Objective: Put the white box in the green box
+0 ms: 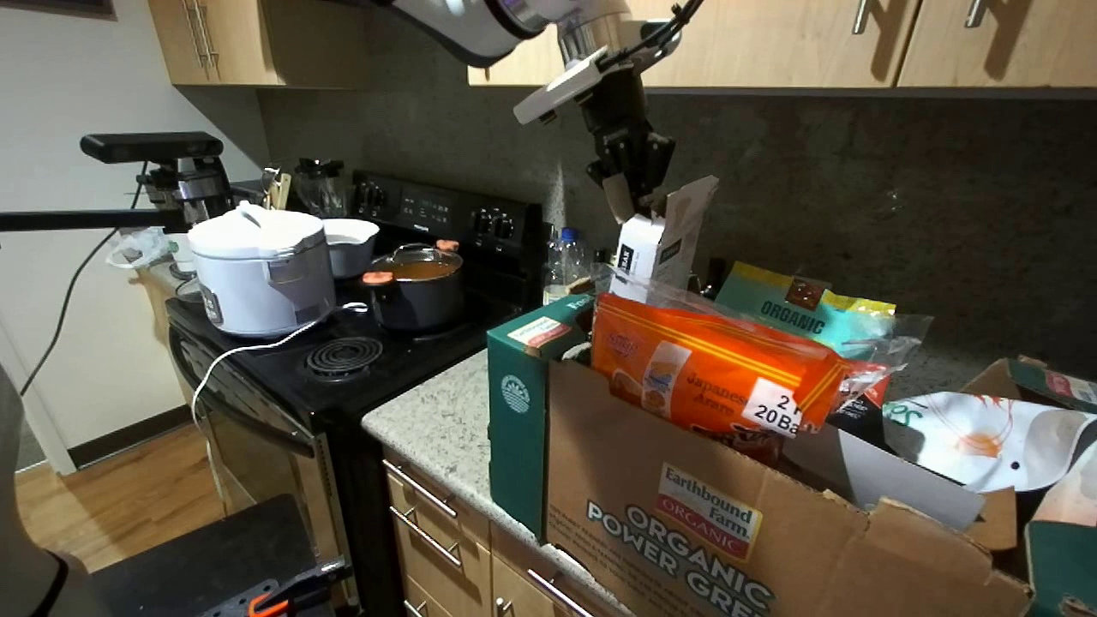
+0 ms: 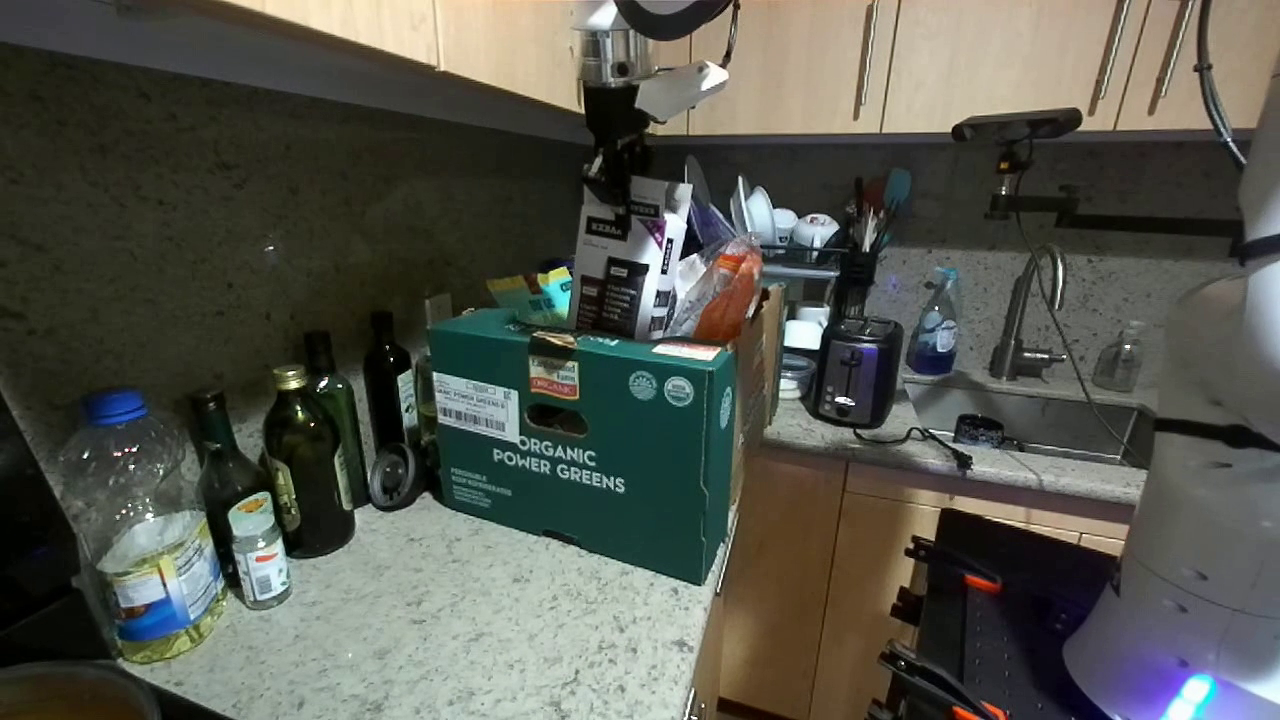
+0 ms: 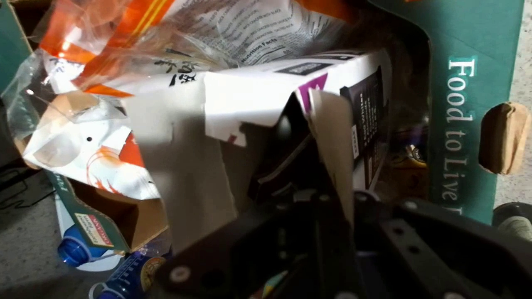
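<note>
The white box (image 1: pixel 673 248), a tall slim carton with dark and purple print and open top flaps, stands slightly tilted with its lower part inside the green box (image 1: pixel 518 454). In an exterior view the white box (image 2: pixel 620 270) rises above the green end wall (image 2: pixel 590 520); its bottom is hidden. The green box has green ends and a long brown printed side. My gripper (image 1: pixel 638 204) is at the white box's top. In the wrist view my gripper (image 3: pixel 336 199) appears shut on one upright flap of the white box (image 3: pixel 249 99), one finger on each side; the fingertips are dark.
An orange snack bag (image 1: pixel 711 360) and a teal bag (image 1: pixel 763 300) crowd the green box around the white box. Several bottles (image 2: pixel 310 450) stand along the back wall. The stove (image 1: pixel 360 368) carries a white cooker (image 1: pixel 261 287) and pots. Upper cabinets (image 1: pixel 771 43) hang close behind the arm.
</note>
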